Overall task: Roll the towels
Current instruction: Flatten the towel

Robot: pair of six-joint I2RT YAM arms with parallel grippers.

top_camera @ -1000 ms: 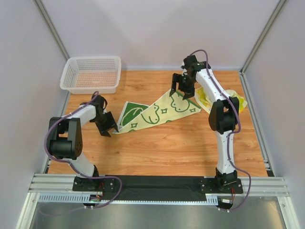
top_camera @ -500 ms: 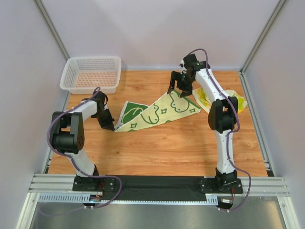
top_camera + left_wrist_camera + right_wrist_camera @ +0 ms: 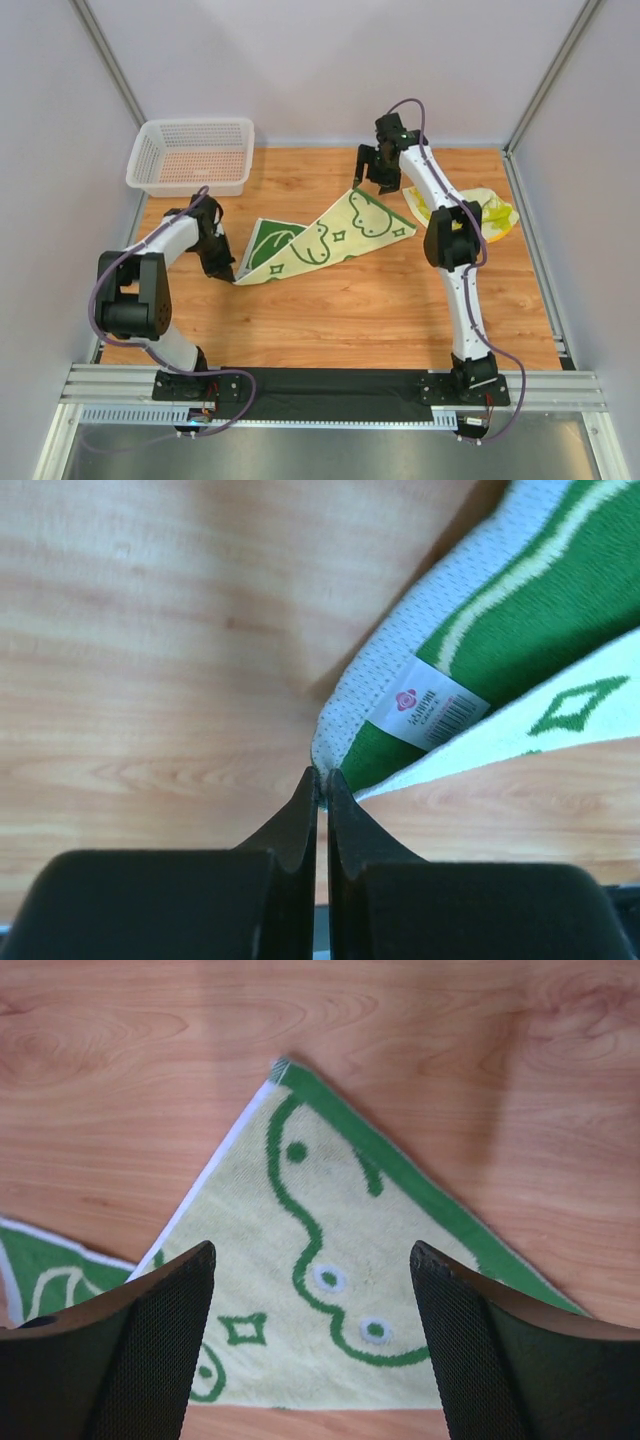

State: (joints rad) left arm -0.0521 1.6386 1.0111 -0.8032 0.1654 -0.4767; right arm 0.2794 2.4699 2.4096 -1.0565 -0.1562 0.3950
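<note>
- Wood worktop (image 3: 350, 310) lies open in front of the towel (image 3: 320, 235); basket (image 3: 190, 155) in far-left corner.
- Left fingers (image 3: 298, 825) pinched together on towel's left corner.
- Right fingers (image 3: 170, 1310) wide apart above far corner, holding nothing.

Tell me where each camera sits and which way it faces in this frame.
Top external: above and behind the robot, looking down at the table, towel and basket; the left arm and right arm show whole.
Left wrist: on the left arm, looking along the shut left end effector pinching the towel's labelled corner.
Right wrist: on the right arm, looking straight down past the open right end effector at the towel's far corner.
Shared: all three show that one towel.
</note>
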